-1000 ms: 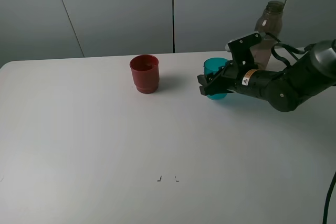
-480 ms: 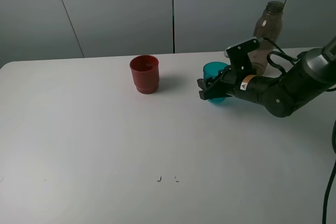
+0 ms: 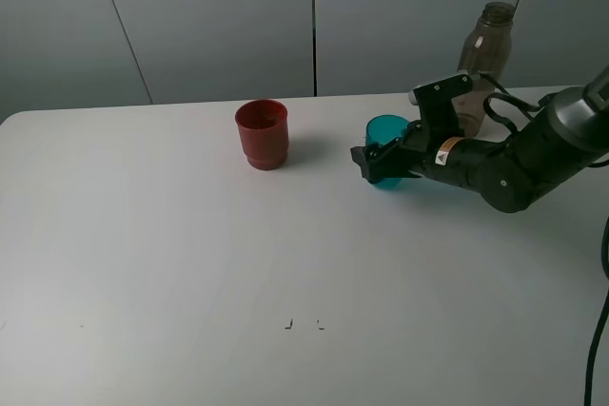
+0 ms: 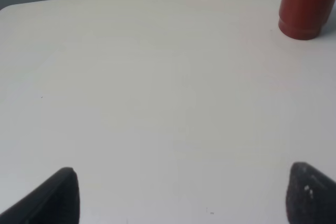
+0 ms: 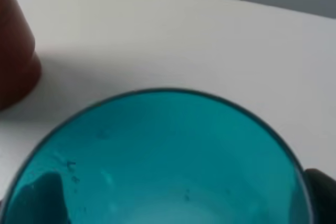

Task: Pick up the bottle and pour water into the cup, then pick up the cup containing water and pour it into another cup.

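Toward the back right of the white counter [image 3: 171, 263], the teal cup [image 3: 385, 141] sits clamped in the right claw [image 3: 373, 161], whose dark fingers press against its sides. From the right wrist view, the cup [image 5: 163, 161] fills the frame, its open mouth facing the camera and a few droplets on its inner wall. Whether its base touches the counter I cannot tell. Just behind the cup, past the black right arm [image 3: 495, 164], the smoky grey-brown bottle [image 3: 483, 59] stands upright. Well apart from the cup on its other side, the red cup [image 3: 262, 133] stands upright on the counter. Far from the teal cup, the left claw [image 4: 181, 195] hovers over bare counter with its fingers spread wide, holding nothing.
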`<control>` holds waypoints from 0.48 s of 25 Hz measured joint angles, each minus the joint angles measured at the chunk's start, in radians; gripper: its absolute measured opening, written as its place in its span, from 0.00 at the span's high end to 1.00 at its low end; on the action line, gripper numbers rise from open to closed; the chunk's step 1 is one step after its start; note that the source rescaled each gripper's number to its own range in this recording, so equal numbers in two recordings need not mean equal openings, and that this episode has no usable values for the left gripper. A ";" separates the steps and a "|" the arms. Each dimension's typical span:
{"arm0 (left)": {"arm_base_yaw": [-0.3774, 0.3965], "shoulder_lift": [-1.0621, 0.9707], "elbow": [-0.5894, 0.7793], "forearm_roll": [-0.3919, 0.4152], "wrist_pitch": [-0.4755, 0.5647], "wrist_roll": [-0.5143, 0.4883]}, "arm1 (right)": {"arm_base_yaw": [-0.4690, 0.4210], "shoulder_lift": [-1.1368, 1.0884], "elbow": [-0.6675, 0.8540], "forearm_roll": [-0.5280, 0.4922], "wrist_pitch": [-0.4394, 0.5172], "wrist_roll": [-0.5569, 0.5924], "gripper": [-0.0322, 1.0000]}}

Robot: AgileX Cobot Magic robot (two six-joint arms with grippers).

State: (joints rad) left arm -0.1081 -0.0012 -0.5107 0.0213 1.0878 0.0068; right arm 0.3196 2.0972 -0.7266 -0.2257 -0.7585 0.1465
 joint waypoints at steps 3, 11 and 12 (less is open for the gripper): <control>0.000 0.000 0.000 0.000 0.000 0.000 | 0.000 -0.013 0.007 -0.002 0.044 0.016 0.01; 0.000 0.000 0.000 0.000 0.000 0.000 | 0.000 -0.236 0.097 -0.017 0.424 0.028 0.01; 0.000 0.000 0.000 0.000 0.000 0.000 | 0.000 -0.277 0.103 -0.017 0.512 0.028 0.01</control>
State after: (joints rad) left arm -0.1081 -0.0012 -0.5107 0.0213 1.0878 0.0068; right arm 0.3196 1.8200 -0.6236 -0.2423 -0.2461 0.1743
